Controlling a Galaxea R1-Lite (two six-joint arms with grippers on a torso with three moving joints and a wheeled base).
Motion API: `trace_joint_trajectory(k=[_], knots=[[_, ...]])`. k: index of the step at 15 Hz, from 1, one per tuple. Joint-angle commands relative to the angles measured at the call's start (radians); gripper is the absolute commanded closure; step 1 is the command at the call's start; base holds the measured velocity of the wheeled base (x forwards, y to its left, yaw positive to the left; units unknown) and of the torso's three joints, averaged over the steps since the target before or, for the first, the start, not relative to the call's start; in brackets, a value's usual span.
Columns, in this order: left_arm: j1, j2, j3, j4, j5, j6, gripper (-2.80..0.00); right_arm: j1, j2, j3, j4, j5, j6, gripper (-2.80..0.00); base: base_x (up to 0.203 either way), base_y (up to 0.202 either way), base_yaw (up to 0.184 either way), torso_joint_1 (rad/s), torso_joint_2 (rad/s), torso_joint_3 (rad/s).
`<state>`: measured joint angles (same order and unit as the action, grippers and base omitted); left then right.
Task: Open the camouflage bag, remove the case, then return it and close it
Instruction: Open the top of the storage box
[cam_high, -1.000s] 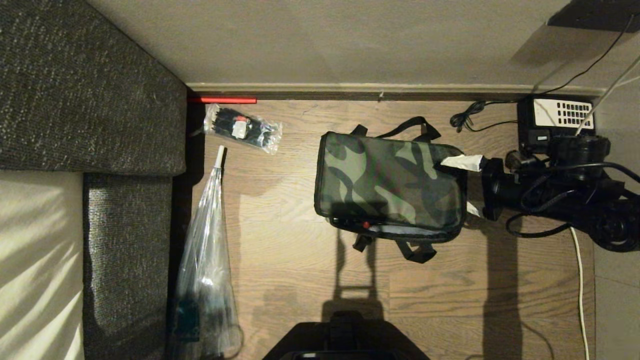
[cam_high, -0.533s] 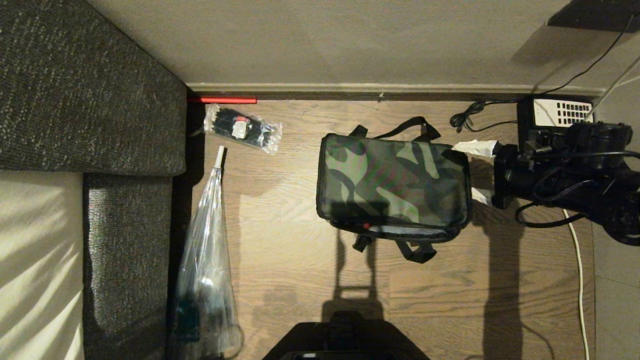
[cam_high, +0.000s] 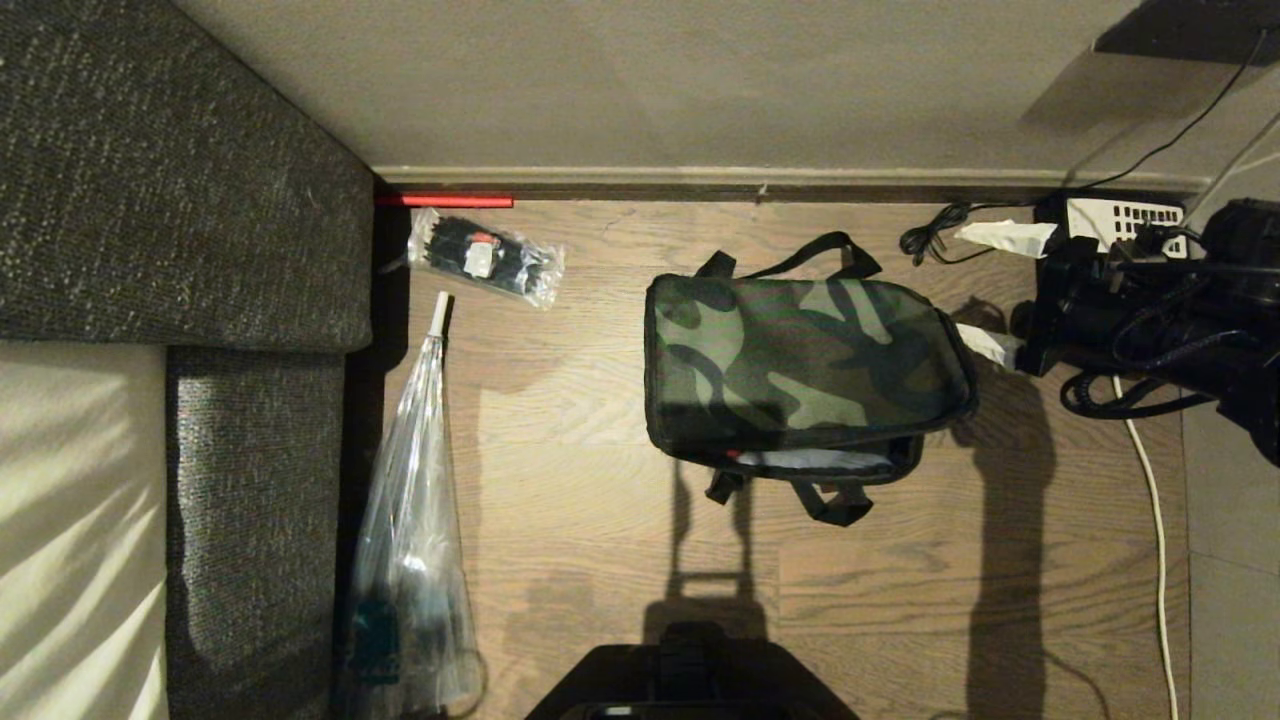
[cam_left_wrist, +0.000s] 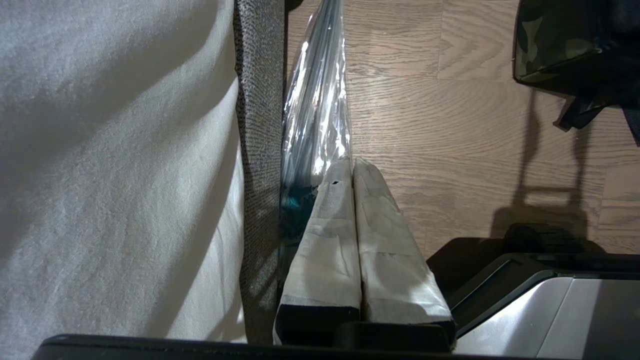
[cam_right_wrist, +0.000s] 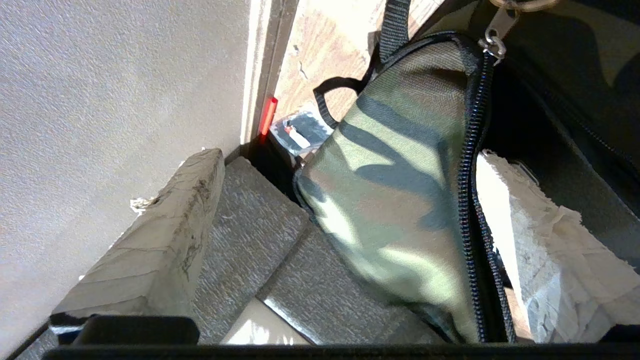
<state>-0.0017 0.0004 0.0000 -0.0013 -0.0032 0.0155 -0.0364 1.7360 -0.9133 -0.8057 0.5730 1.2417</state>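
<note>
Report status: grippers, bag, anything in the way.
Right gripper open, at camouflage bag's right end, lid partly raised. Left gripper shut, parked by sofa. Case not visible. Telephone close behind right arm.

The case is hidden; only a pale strip shows in the gap along the near edge of the camouflage bag (cam_high: 805, 365). The right arm runs off the head view's right edge, covering the lower part of the telephone (cam_high: 1115, 215) at upper right. The clear plastic umbrella (cam_high: 410, 540) is cut off at the bottom edge.
</note>
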Motion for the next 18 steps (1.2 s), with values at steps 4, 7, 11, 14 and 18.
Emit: trace_joint_trajectory(k=[4,7,11,14,18], knots=[[0.000,0.000,0.000,0.000,0.000,0.000,0.00,0.014,-0.017,0.030,-0.008,0.005,-0.005,-2.80,0.000,0.000,0.000,0.000,0.00,0.000],[0.000,0.000,0.000,0.000,0.000,0.000,0.00,0.015,0.013,-0.027,-0.005,-0.010,-0.004,-2.80,0.000,0.000,0.000,0.000,0.00,0.000],[0.000,0.000,0.000,0.000,0.000,0.000,0.00,0.020,0.031,0.001,0.003,-0.045,-0.087,-2.80,0.000,0.000,0.000,0.000,0.00,0.000],[0.000,0.000,0.000,0.000,0.000,0.000,0.00,0.024,0.037,0.043,0.055,-0.051,-0.209,-2.80,0.000,0.000,0.000,0.000,0.00,0.000],[0.000,0.000,0.000,0.000,0.000,0.000,0.00,0.050,0.062,0.057,0.111,-0.051,-0.226,-2.80,0.000,0.000,0.000,0.000,0.00,0.000]])
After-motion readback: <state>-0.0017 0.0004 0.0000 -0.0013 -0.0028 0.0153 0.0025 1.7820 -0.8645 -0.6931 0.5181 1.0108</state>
